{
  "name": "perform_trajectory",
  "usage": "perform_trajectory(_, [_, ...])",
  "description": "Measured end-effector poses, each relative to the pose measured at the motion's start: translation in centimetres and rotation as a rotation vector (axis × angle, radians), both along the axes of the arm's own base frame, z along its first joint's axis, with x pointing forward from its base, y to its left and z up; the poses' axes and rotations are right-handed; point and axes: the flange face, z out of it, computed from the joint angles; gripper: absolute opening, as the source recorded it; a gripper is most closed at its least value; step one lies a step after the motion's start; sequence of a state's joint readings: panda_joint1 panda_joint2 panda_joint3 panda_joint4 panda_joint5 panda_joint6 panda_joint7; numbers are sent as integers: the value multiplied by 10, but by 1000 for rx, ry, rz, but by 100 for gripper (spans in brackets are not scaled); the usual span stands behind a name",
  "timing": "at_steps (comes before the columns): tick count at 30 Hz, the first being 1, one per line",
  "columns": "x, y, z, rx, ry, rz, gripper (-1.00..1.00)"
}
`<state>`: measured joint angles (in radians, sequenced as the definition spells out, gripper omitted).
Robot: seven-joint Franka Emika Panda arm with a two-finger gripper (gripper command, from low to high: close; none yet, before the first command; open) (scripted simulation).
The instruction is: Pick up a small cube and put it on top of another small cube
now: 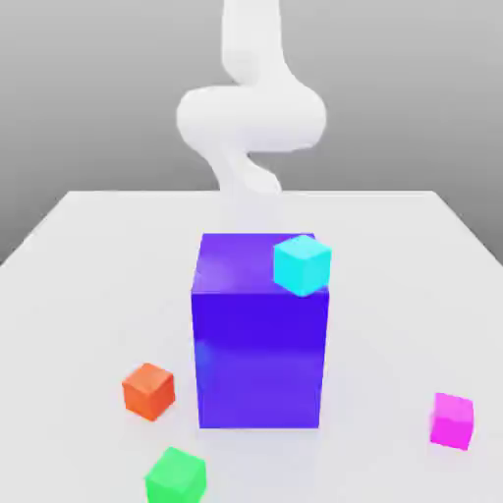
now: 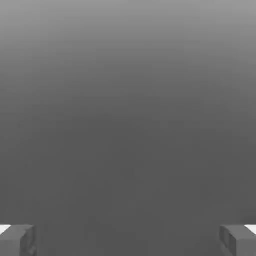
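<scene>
Magenta small cube [image 1: 452, 421] rests on the table [image 1: 383, 324] (exterior view's right); gripper [image 2: 128, 241] fingers stand wide apart, empty.

The block [image 1: 259, 344] looks like smooth plastic — faintly glossy, with soft sheens on its faces. The arm [image 1: 251, 118] looks smooth too — a pale, plastic-like shell. The table [image 1: 393, 314] looks smooth.

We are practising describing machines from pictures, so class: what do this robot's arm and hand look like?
The arm is glossy white, built of smooth, rounded tubes with bulging joints and a narrower curved section below. No cables or markings can be made out on it. The hand has two blocky, dark grey fingers with angular edges.
</scene>
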<state>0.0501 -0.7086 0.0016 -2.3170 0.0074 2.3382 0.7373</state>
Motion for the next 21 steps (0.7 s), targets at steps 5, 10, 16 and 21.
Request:
perform_trajectory(5, [53, 51, -85, -83, 135, 205, 0])
perform_trajectory(10, [80, 106, -176, -166, 258, 409, 0])
perform_trajectory(16, [80, 171, -291, -271, 399, 661, 0])
perform_trajectory(21, [49, 224, -387, -366, 508, 892, 0])
